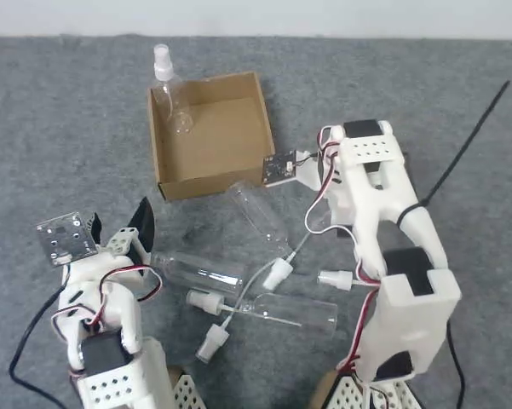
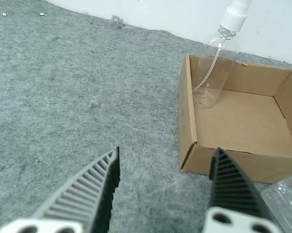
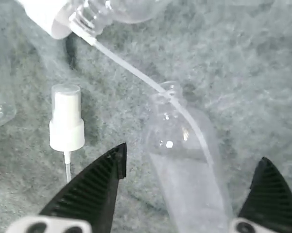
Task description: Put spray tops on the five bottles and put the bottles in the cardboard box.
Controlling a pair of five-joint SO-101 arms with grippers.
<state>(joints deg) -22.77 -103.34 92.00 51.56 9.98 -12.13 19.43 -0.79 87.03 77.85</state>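
right gripper (image 3: 193, 154): jaws open, straddling an uncapped bottle (image 3: 184, 160); loose top (image 3: 66, 124) just beside. left gripper (image 2: 167, 151): open, empty. box (image 1: 209, 181) at 12 o'clock holds one capped bottle (image 1: 175, 102). bottle likely light, thin-walled, slippery: grip mid-body, gently.

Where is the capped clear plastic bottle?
High view: the capped clear plastic bottle leans in the brown cardboard box, far left corner, spray top over the rim.
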